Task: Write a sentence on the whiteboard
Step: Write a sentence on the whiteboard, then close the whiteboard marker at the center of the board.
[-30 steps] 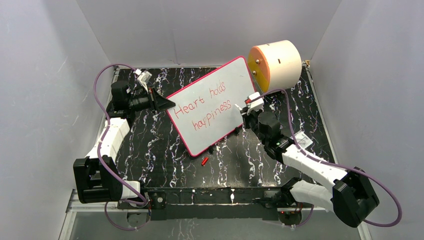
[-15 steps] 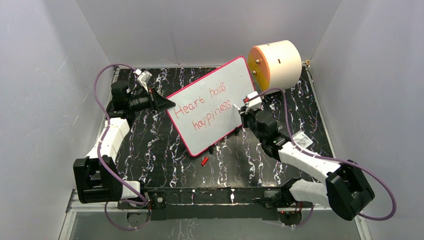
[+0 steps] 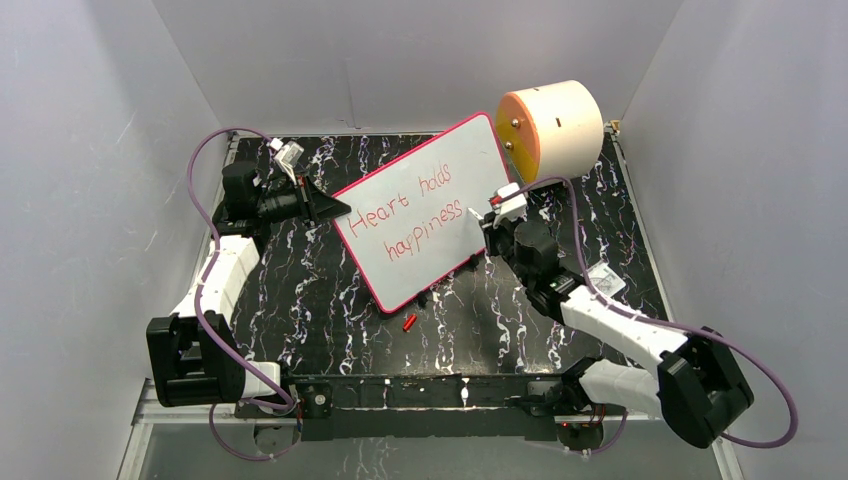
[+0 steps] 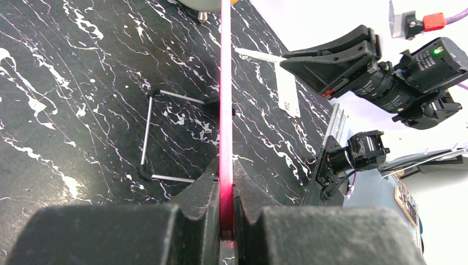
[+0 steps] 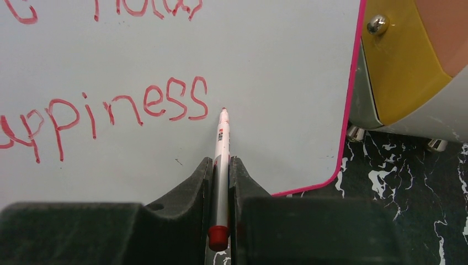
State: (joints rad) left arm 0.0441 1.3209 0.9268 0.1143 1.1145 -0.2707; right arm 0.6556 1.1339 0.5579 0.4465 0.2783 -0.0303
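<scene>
The whiteboard (image 3: 470, 150) stands tilted at the middle of the tabletop (image 3: 310, 290), its left edge pinched in the closed left hand (image 4: 226, 190). The sentence (image 3: 412, 212), 3 red words in 2 slanted lines, reads "Heart holds happiness". The right hand (image 5: 221, 176) clamps a marker (image 5: 221, 141), tip just right of the final "s". A cream cylinder (image 3: 560, 125) sits far right, just beside the board's far corner.

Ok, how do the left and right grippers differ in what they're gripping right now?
The left gripper clamps the whiteboard by its pink rim, edge-on; the right gripper pinches a thin marker lengthwise. The left sits at the board's side edge; the right faces its written side, marker tip just past the sentence. Both are shut.
</scene>
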